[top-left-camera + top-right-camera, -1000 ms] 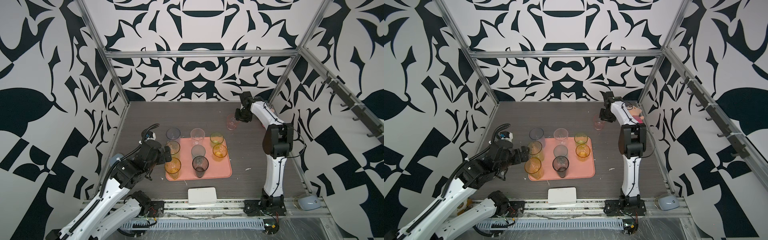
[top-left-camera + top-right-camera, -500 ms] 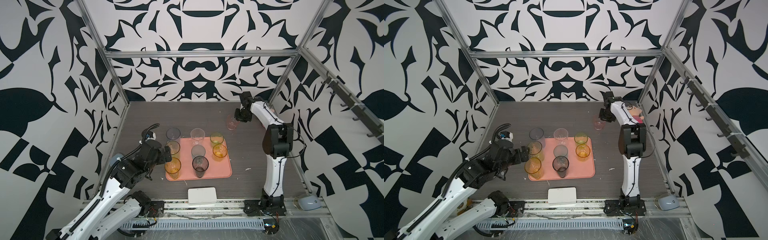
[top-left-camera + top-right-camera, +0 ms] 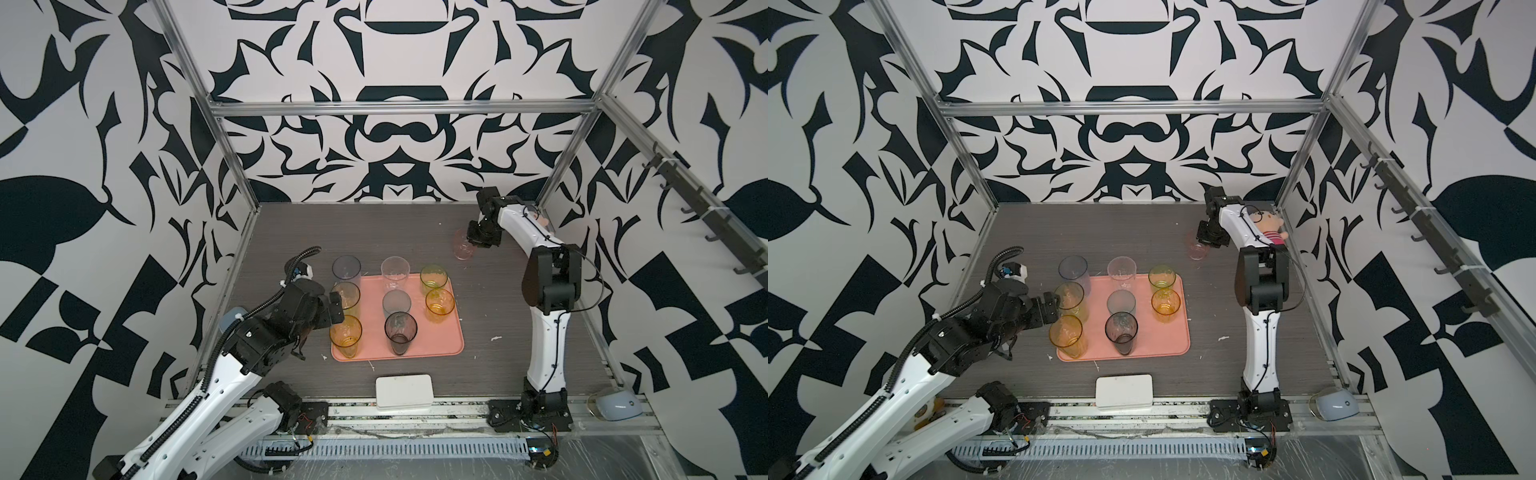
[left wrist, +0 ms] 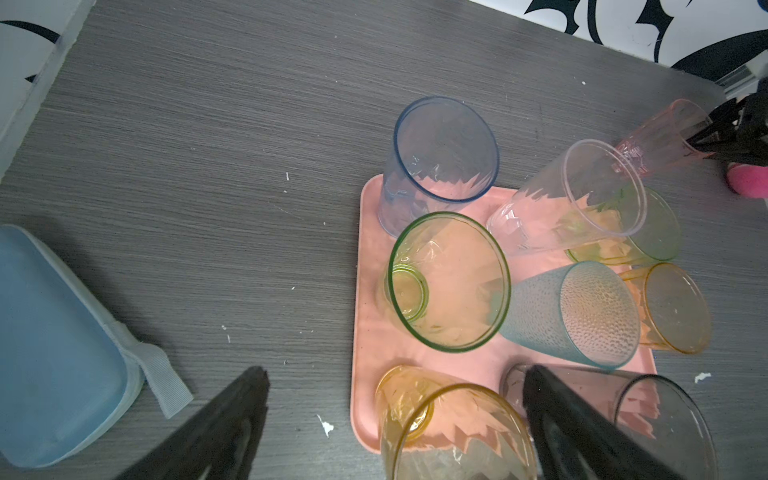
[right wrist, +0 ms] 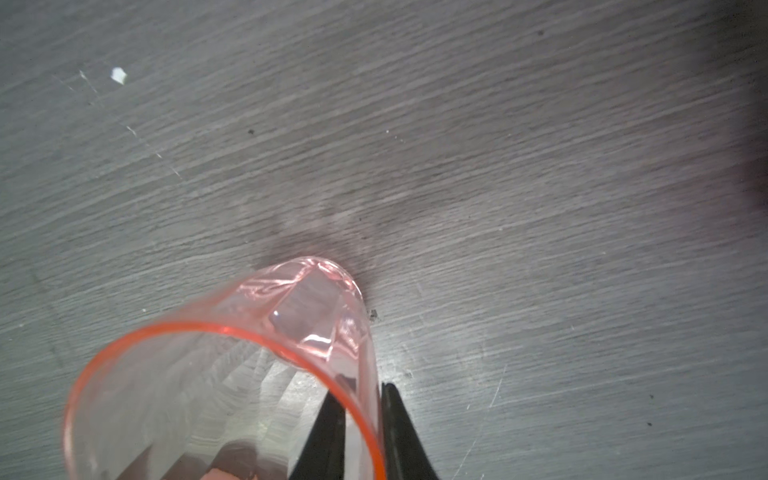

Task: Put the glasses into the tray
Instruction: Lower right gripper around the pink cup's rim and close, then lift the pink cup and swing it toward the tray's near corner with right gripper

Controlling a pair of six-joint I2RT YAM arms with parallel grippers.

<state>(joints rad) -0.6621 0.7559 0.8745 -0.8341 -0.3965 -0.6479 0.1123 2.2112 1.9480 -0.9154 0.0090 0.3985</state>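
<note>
Grey table [image 5: 540,166]: right gripper [image 5: 359,392] pinches pink glass [image 5: 187,395] (rim, apparently)

white box [image 3: 404,391] lies flat at the front edge of the grey wood-grain table [image 3: 291,232]. slotted cable duct [image 3: 386,451] runs just in front of the box. pale blue mouse-like thing [image 3: 615,406] well right of the box. plush doll [image 3: 1268,226] far behind-right of the box, in the back corner. pale blue soft case [image 4: 54,353] behind-left of the box, by the wall. white flecks [image 3: 495,338] on the table behind-right of the box.
</note>
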